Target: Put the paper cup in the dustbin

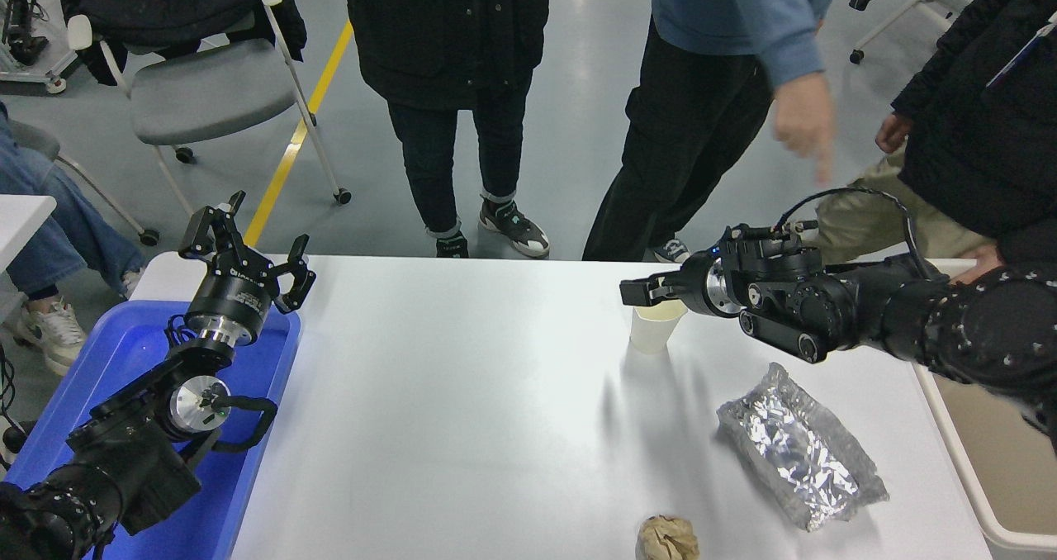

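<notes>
The white paper cup stands upright on the white table, right of centre near the far edge. My right gripper reaches in from the right and hovers at the cup's rim, hiding part of the rim. The view does not show whether it is open or shut. The cup rests on the table. The beige dustbin stands off the table's right edge, partly hidden behind my right arm. My left gripper is parked open at the lower left, over the blue tray.
A silver foil packet lies on the table's right side and a crumpled brown paper ball at the front edge. A blue tray sits at the left. People stand along the far side; a hand hangs above my right arm.
</notes>
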